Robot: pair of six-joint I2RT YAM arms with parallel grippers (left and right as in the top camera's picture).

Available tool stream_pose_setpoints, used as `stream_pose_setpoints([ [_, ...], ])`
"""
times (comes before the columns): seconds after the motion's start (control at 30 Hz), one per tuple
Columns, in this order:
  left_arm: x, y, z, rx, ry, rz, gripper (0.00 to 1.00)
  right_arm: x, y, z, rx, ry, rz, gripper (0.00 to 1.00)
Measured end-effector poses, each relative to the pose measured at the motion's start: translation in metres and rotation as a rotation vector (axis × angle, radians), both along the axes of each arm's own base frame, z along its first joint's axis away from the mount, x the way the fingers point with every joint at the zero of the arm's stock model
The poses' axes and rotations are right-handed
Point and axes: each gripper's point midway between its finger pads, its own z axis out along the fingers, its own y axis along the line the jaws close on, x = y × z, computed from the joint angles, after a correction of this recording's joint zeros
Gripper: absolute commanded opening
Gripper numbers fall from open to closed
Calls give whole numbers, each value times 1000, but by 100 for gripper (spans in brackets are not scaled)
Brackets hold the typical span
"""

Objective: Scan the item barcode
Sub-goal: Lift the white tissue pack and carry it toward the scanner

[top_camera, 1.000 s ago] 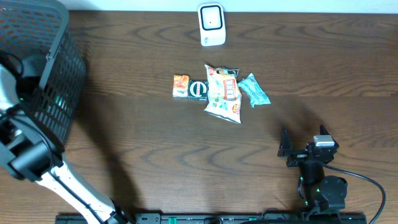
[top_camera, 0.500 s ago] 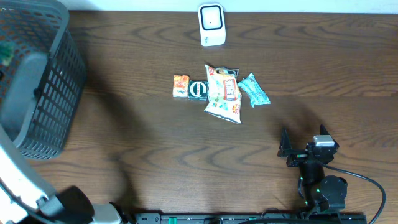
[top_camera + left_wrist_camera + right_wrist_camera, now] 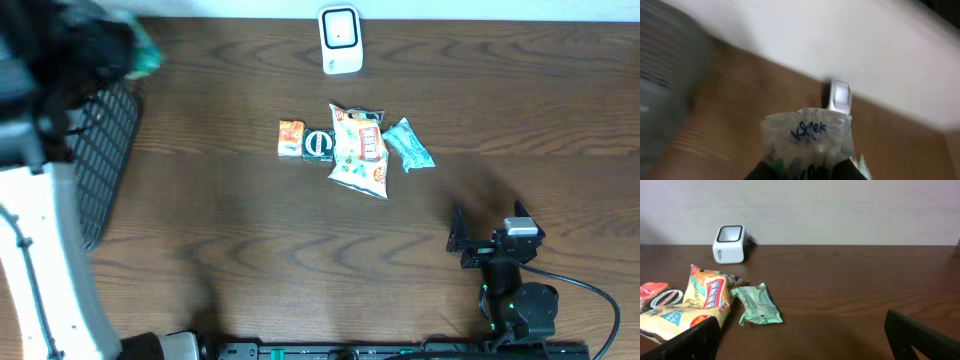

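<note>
The item, a whitish plastic packet (image 3: pixel 807 140) with blue lettering and green edges, is pinched between the dark fingers of my left gripper (image 3: pixel 802 172), which is shut on it. In the overhead view that gripper (image 3: pixel 112 45) is a blur at the far left corner, with a green bit of the packet (image 3: pixel 145 58) showing. The white scanner (image 3: pixel 340 40) stands at the back middle; it shows beyond the packet (image 3: pixel 840 95) in the left wrist view. My right gripper (image 3: pixel 470 240) rests open near the front right, its gap (image 3: pixel 802 340) holding nothing.
A black mesh basket (image 3: pixel 105 150) stands at the left edge, half hidden by my left arm. At the table's centre lie an orange pack (image 3: pixel 291 137), a dark pack (image 3: pixel 319 145), a yellow snack bag (image 3: pixel 360 150) and a green packet (image 3: pixel 408 143).
My left arm has swung up out of the basket area to the far left corner, carrying the packet. The right arm has not moved.
</note>
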Motion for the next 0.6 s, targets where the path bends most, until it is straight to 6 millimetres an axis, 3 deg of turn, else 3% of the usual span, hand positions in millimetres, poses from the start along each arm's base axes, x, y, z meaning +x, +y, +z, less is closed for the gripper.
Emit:
stream_pose_setpoints([
  [0.1, 4, -44, -35, 13, 105, -144, 8, 0, 0, 0, 0, 0, 0, 99],
  [0.23, 0, -99, -97, 38, 305, -333, 8, 0, 0, 0, 0, 0, 0, 99],
  [0.43, -9, -151, -157, 65, 502, -493, 8, 0, 0, 0, 0, 0, 0, 99],
  [0.6, -8, -175, -205, 95, 644, -498, 8, 0, 0, 0, 0, 0, 0, 99],
])
